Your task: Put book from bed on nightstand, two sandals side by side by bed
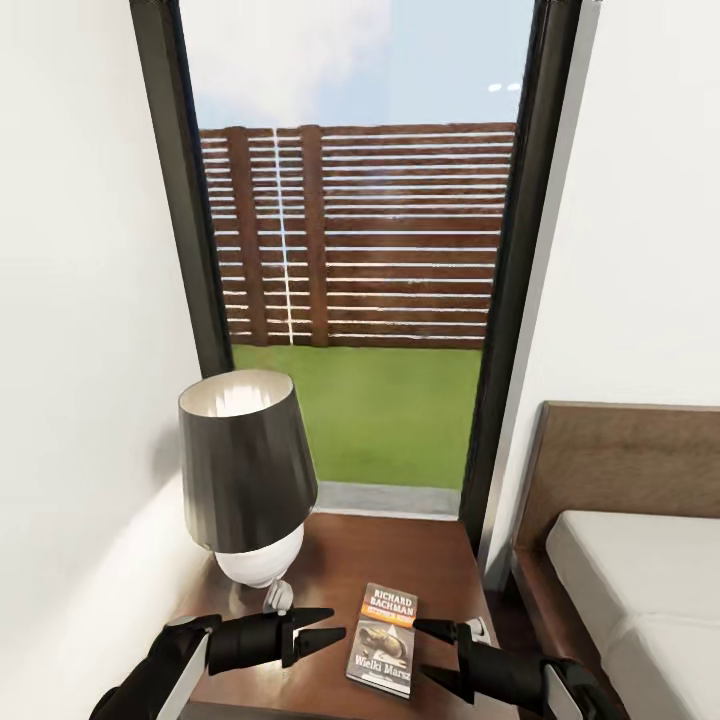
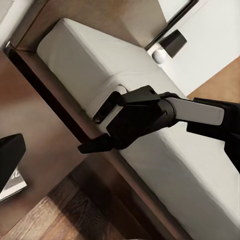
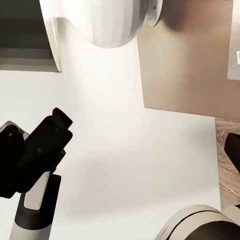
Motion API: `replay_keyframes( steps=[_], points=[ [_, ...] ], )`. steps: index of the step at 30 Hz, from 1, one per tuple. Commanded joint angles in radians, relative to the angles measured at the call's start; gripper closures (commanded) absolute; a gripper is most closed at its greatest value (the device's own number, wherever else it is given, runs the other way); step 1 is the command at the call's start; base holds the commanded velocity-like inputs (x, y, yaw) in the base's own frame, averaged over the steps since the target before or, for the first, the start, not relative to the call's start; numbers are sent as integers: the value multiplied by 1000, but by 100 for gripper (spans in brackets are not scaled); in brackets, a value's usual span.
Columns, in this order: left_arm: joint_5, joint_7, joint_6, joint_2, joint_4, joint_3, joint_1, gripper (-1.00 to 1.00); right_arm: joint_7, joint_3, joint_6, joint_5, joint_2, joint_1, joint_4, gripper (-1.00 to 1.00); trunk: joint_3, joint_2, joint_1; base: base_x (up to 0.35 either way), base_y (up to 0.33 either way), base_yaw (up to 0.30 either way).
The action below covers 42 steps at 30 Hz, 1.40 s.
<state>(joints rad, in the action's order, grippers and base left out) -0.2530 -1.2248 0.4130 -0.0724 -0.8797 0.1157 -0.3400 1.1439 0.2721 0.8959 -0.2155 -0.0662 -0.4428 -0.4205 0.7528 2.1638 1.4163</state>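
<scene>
book [image 1: 386, 640] lies flat on nightstand [image 1: 440, 560]; left tool [image 1: 322, 626] and right tool [image 1: 432, 655] both released

Both arms end in matte black housings. The left claw [image 1: 322, 627] has two tapered, pointed black fingers [image 1: 311, 615] — slim cones narrowing to sharp tips — set on a rounded black wrist block, behind which sits a pale grey sleeve section. The right claw [image 1: 432, 654] is built the same way, with its own pale grey band further back on the forearm. From the left wrist view, the right arm [image 2: 150, 117] shows a bulky, angular black body (with a small dark recess in a light grey panel) joined to a smooth light grey cylindrical link.
</scene>
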Motion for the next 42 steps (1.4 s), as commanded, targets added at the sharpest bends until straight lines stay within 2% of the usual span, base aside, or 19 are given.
replay_keyframes(
  steps=[1,23,25,27,28,30,32,33,35,38,39,42],
  points=[
    [-9,1,10,-1,0,4,-1,-100,2,2,4,1,0,-1,0,-100,-2,-7,-4,0,0,0],
    [-8,24,9,2,11,9,-1,-100,-2,3,-13,4,0,-1,2,-100,-71,-161,-88,0,0,0],
    [-8,60,8,1,24,8,-1,-100,-2,2,-70,6,-2,-1,3,-100,-77,-175,-96,0,0,0],
    [-8,112,6,0,42,8,-1,-100,-2,0,-158,7,-6,-1,7,-100,-84,-189,-104,0,0,0],
    [-10,159,5,0,62,7,-1,-100,1,2,-241,8,-8,0,10,-100,-87,-196,-108,0,0,0],
    [-10,191,2,-1,86,7,-1,-100,3,2,-295,9,-18,1,12,-100,-93,-210,-115,0,0,0],
    [-9,205,1,-1,99,7,-1,-100,4,1,-318,9,-39,2,13,-100,-99,-224,-123,0,0,0],
    [-8,214,-1,-1,108,8,-1,-100,4,0,-335,10,-71,3,15,-100,-102,-231,-127,0,0,0],
    [-7,220,-2,-1,113,8,0,-100,4,-2,-348,10,-106,4,16,-100,-109,-245,-134,0,0,0],
    [-4,230,-23,-2,127,8,6,-100,6,-3,-414,12,-200,6,17,-100,-118,-266,-146,0,0,0],
    [-4,232,-37,-2,139,8,8,-100,6,-3,-438,13,-218,7,18,-100,-121,-273,-150,0,0,0],
    [-3,245,-78,-3,180,8,10,-100,6,-4,-480,16,-237,8,19,-100,-131,-294,-161,0,0,0]
  ],
)
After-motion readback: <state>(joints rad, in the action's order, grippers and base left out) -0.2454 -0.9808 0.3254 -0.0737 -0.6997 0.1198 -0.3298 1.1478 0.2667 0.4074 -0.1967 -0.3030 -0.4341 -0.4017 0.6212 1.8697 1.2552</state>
